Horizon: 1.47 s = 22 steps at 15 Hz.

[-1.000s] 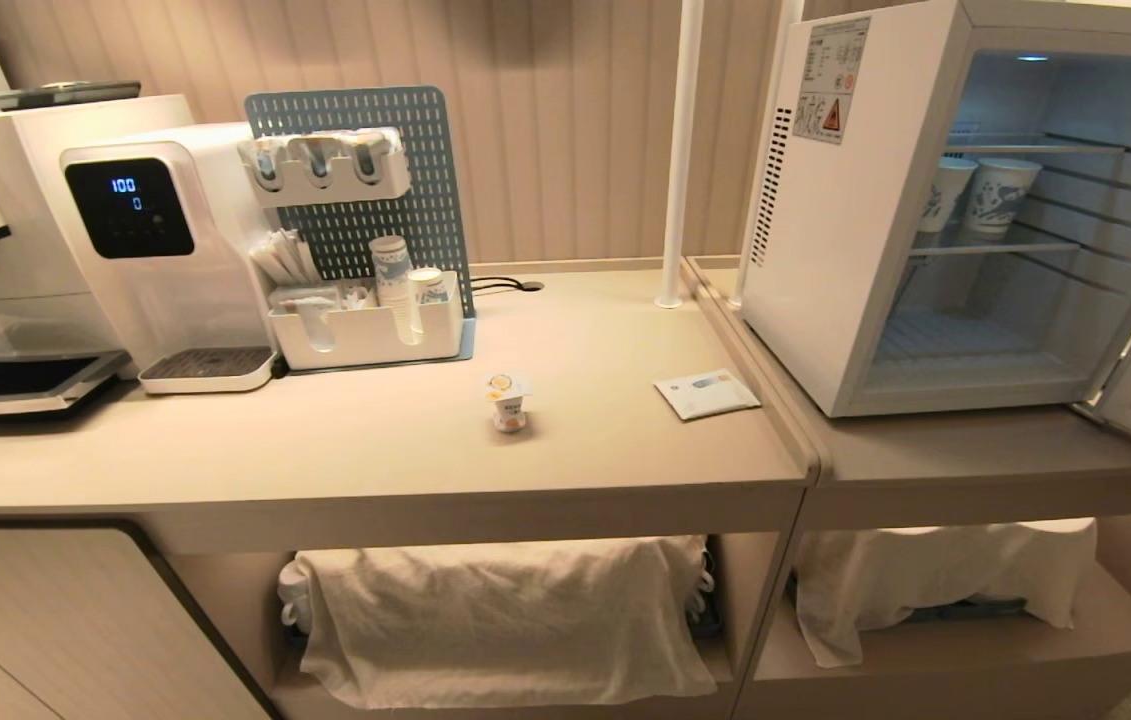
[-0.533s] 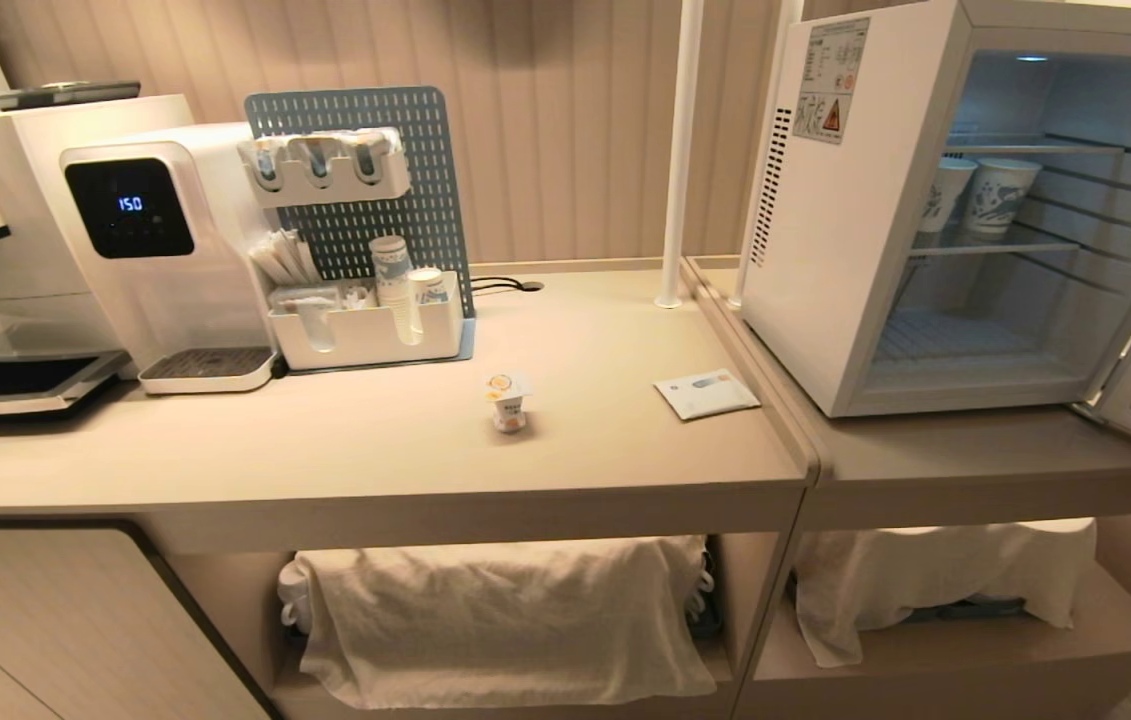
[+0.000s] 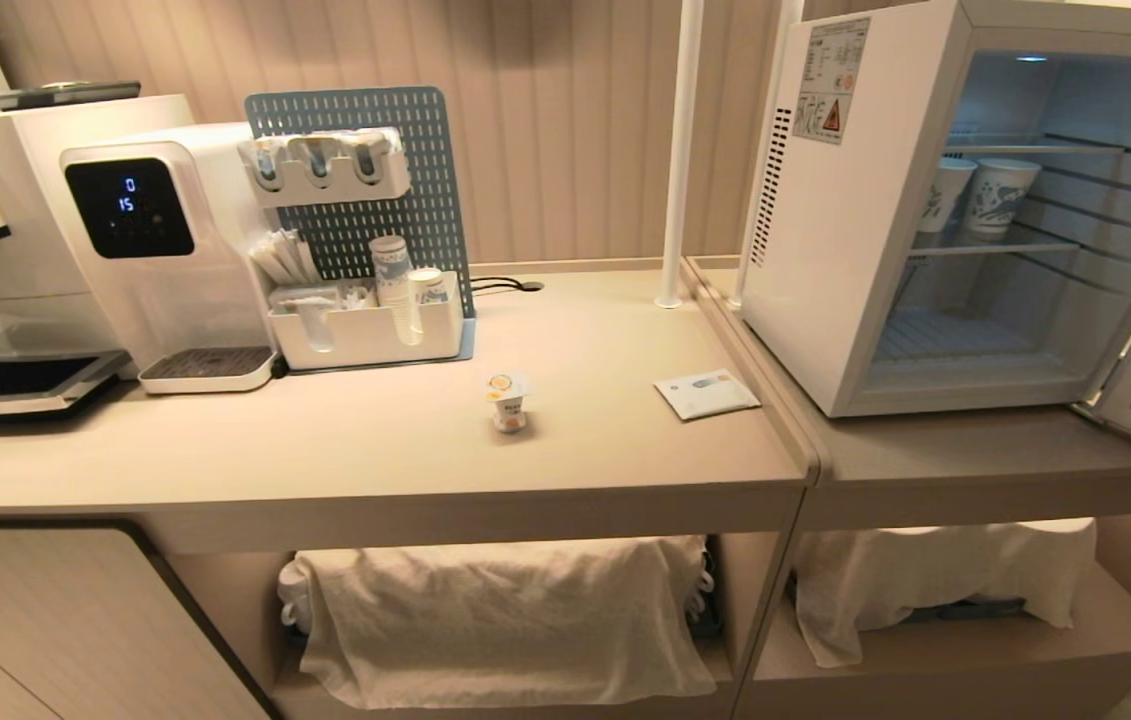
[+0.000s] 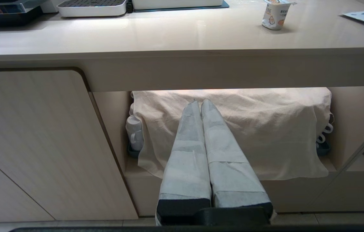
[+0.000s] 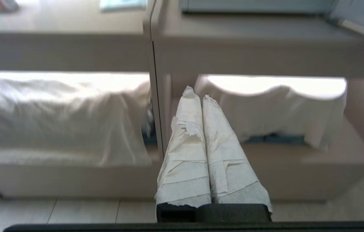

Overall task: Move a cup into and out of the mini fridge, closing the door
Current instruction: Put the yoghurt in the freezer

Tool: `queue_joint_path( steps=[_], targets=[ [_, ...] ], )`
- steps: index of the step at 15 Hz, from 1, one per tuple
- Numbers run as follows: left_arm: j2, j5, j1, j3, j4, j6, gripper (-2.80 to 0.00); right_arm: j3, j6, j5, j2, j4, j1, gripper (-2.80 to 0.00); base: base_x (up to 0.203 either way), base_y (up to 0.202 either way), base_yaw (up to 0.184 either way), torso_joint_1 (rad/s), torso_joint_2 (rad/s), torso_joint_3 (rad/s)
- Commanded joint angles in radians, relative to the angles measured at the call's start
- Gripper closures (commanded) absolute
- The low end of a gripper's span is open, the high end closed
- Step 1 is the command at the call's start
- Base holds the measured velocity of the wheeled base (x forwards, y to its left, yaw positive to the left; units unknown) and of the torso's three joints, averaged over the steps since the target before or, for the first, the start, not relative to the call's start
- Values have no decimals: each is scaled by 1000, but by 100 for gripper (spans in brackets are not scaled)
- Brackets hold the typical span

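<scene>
Left gripper pinched empty, low below counter; cup up ahead to its right, left of right gripper, also pinched empty. Likely light, thin-walled, crushable: grip body sides, under foil lid.

A white water dispenser is sitting at the left of the frame, a blue pegboard organizer is standing beside it, and a flat packet is lying right of centre.
</scene>
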Motion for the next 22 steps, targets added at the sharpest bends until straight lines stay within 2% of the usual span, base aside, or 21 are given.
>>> queue_joint_path(
  steps=[1, 22],
  targets=[
    [0, 1, 0, 0, 0, 0, 0, 9, 23, 1, -65, -7, -1, 0, 0, 0, 0, 0, 0, 0],
    [0, 1, 0, 0, 0, 0, 0, 10, 46, 0, -64, -8, -3, 0, 0, 0, 0, 0, 0, 0]
  ],
)
